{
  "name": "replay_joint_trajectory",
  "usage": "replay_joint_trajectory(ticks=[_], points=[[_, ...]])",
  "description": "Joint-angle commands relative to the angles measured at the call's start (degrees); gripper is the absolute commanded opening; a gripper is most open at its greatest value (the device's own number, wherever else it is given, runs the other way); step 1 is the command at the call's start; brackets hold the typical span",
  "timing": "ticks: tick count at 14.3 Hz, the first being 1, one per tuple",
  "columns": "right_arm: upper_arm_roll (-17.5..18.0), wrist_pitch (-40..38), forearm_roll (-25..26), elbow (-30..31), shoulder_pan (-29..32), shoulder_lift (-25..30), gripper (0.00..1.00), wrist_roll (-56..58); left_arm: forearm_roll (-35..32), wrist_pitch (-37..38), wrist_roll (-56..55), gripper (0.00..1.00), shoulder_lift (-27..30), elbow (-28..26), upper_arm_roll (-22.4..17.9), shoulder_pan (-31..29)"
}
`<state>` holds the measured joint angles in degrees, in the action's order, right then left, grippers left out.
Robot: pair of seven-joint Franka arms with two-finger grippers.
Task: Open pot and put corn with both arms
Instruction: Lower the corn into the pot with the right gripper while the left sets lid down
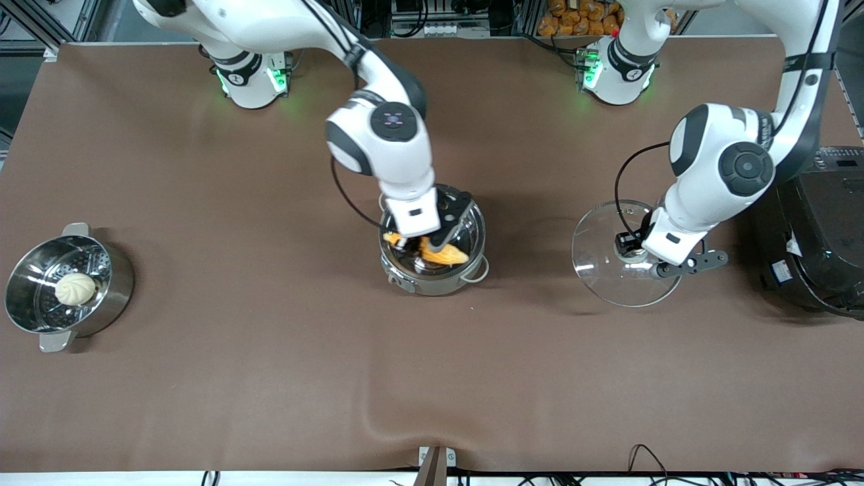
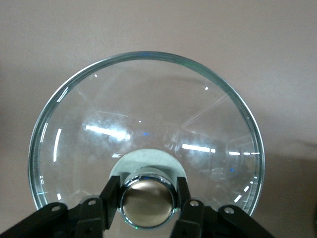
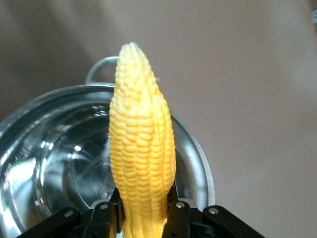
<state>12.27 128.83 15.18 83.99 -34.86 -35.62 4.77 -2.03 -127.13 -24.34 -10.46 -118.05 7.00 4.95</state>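
A steamer pot (image 1: 67, 287) holding a white bun (image 1: 75, 288) stood at the right arm's end of the table (image 1: 270, 378). Mid-table, the right gripper (image 1: 424, 244), clamped on the corn (image 1: 442, 254), hung over the open pot (image 1: 432, 246). Toward the left arm's end, the left gripper (image 1: 634, 244) gripped the glass lid (image 1: 624, 253) by its knob (image 2: 147, 204), beside a black cooker (image 1: 817, 233); no writing was legible

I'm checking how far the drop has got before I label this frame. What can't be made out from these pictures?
- Whether the corn touches the pot floor: the right gripper and wrist cover it in the front view; the right wrist view cuts off its held end.
- Whether the lid, held by the left gripper, rests on the table or hangs above it.
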Motion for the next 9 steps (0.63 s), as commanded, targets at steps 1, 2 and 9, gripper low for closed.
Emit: replay_joint_trajectory(ticks=[1, 2, 9], points=[[-0.5, -0.2, 2.5, 0.1, -2.2, -1.4, 0.0, -8.6, -1.5, -7.0, 0.9, 0.0, 2.8, -7.4, 0.9, -2.2], [-0.5, -0.4, 2.5, 1.9, -2.5, -1.1, 0.0, -10.3, -1.5, -9.3, 1.0, 0.0, 2.3, -8.8, 0.9, -2.6], [-0.1, -11.2, 1.7, 2.3, -2.1, 1.2, 1.0, -21.6, -1.4, -20.3, 2.4, 0.0, -4.4, -12.2, 1.0, -4.3]])
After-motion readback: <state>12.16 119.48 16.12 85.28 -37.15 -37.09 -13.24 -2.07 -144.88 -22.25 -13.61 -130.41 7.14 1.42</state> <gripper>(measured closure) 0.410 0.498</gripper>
